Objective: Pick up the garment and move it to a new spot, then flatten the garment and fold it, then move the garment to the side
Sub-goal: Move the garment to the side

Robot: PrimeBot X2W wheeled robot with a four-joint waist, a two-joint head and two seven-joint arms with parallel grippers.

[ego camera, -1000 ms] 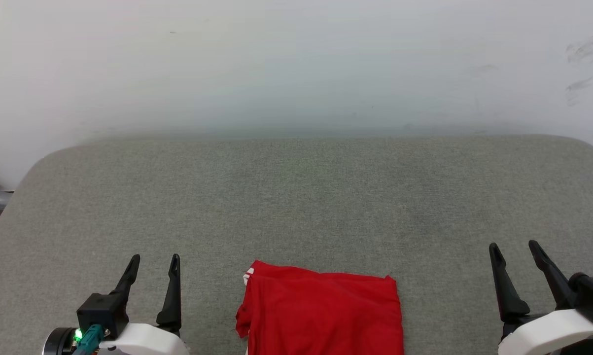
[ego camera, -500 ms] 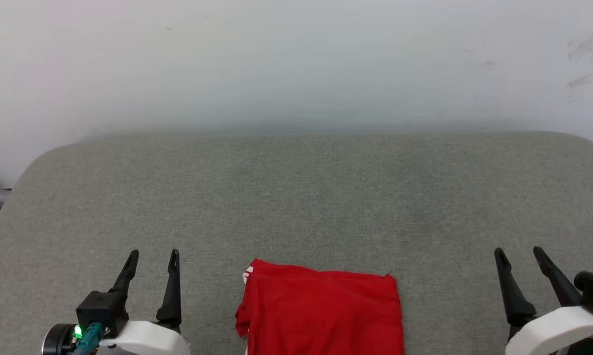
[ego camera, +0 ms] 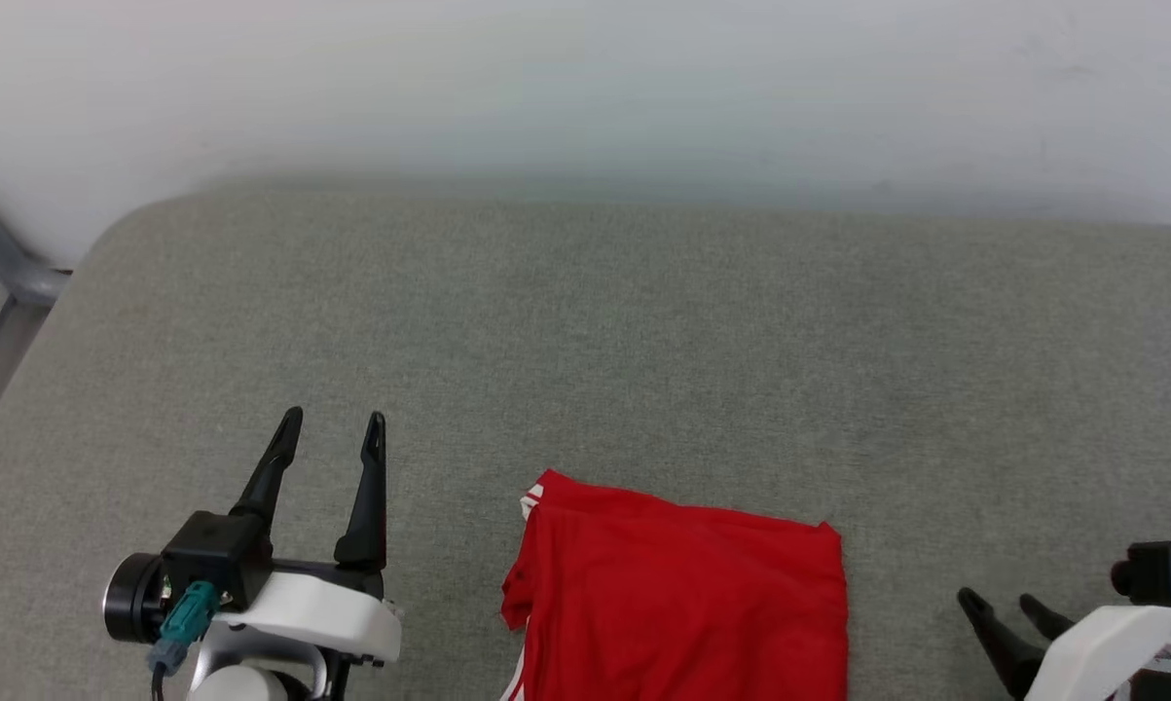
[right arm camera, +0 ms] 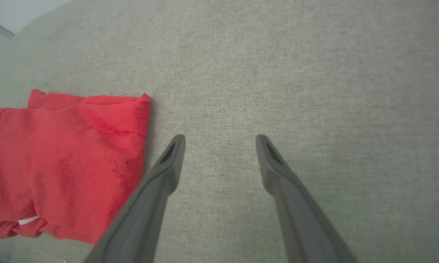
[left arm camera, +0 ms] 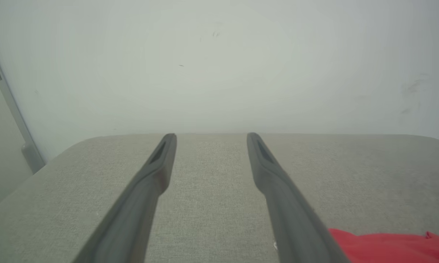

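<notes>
The bench [ego camera: 643, 321] was covered in a grey-green woven fabric, flat and smooth, with rounded far corners. The garment [ego camera: 682, 604] lay directly on it, close to the near edge and about midway across, folded into a rough red rectangle with a few shallow creases. White striped trim peeked out at its far left corner, and its lower part ran out of the head view.

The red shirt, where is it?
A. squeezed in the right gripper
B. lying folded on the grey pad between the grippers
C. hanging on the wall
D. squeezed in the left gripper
B: the red shirt lies folded on the grey pad, with the open left gripper and open right gripper empty on either side.
</notes>
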